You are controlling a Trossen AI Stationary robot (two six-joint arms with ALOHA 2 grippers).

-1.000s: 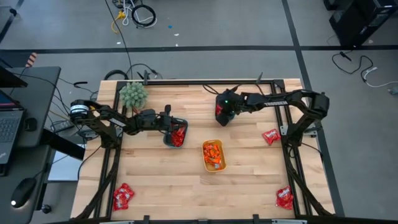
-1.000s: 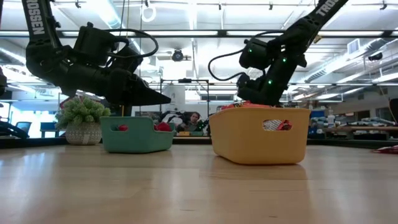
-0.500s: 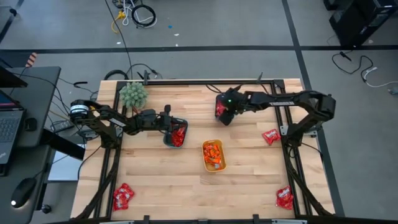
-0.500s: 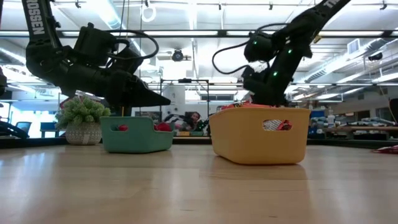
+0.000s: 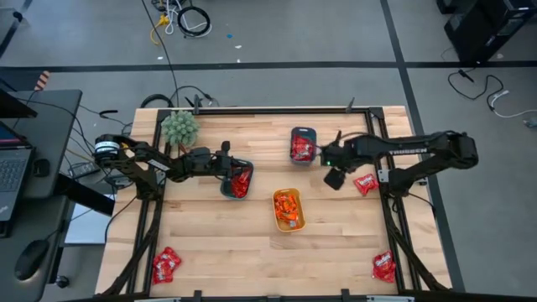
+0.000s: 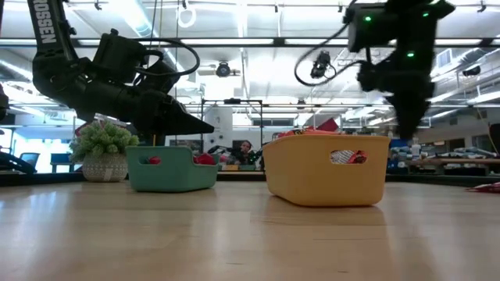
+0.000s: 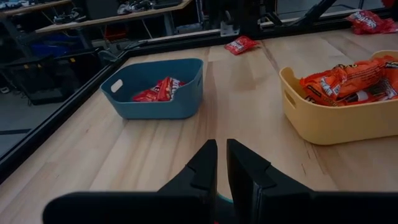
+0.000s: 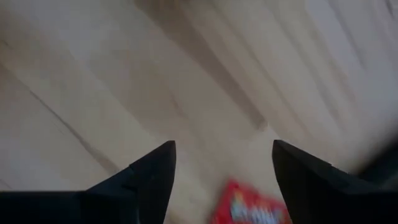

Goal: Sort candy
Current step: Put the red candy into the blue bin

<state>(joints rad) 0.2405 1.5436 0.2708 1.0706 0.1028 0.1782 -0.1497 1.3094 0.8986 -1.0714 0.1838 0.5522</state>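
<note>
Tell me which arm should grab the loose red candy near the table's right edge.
Right. The right gripper, fingers open, hovers just beside that red candy, which shows in its wrist view. The left gripper sits over the teal tray, far across the table.

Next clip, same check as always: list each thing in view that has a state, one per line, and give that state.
Left gripper: shut, empty, over the teal tray.
Right gripper: open, empty, above bare table near a loose red candy.
Teal tray: holds red candy.
Blue tray: holds red candy.
Yellow tray: holds orange candy.
Red candies at the front left corner and the front right corner: loose, unsorted.
</note>
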